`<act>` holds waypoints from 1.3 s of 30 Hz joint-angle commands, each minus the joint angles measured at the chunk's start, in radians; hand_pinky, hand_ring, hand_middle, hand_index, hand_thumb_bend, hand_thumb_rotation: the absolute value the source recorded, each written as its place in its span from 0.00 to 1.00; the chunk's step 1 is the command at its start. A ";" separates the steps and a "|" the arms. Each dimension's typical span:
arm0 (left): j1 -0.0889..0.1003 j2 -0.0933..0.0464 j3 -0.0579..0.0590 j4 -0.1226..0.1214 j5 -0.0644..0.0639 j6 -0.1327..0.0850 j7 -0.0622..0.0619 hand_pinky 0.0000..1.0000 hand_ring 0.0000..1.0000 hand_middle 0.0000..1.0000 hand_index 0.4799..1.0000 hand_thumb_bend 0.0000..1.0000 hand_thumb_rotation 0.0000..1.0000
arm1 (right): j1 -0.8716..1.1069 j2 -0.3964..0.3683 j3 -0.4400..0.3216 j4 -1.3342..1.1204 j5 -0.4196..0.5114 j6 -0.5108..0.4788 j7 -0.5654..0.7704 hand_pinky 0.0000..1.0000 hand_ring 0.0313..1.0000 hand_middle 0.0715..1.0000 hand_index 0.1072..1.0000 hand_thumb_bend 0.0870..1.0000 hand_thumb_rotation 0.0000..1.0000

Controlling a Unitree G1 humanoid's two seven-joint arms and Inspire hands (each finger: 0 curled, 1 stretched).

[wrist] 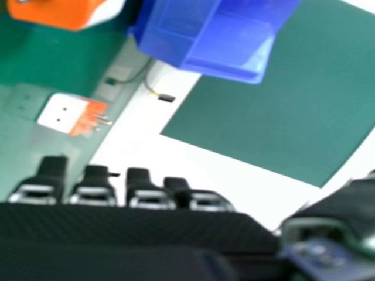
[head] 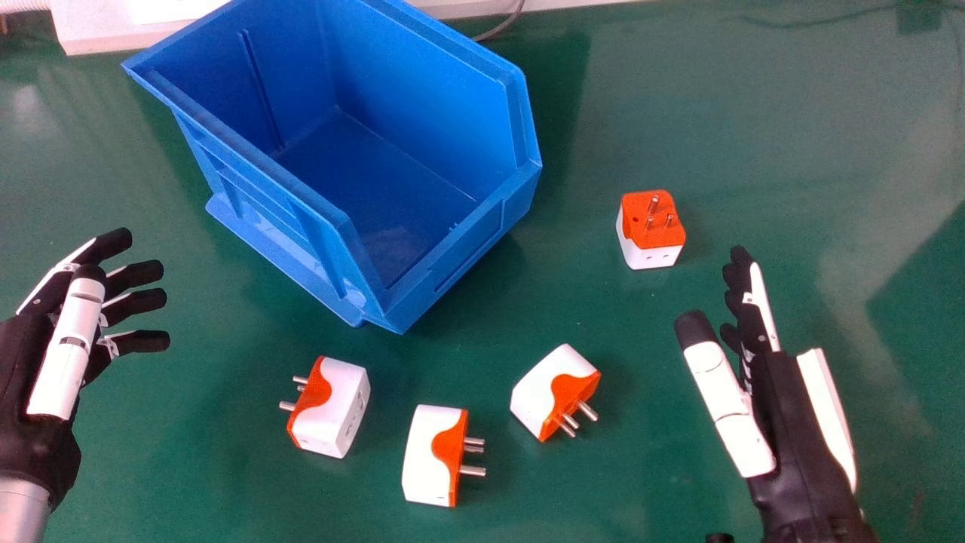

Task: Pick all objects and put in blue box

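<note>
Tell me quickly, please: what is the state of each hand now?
Left black and white hand: open, holding nothing.
Right black and white hand: open, holding nothing.

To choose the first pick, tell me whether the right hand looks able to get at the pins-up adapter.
Probably yes: the right hand is open near the adapter, nothing seems to stand between them, and the blue box sits to its left.
</note>
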 commanded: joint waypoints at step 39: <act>0.020 0.018 0.015 -0.084 0.017 0.048 0.012 0.61 0.77 0.79 0.74 0.12 0.88 | 0.038 -0.029 0.182 0.059 -0.459 0.099 -0.248 0.92 1.00 1.00 0.97 0.51 0.86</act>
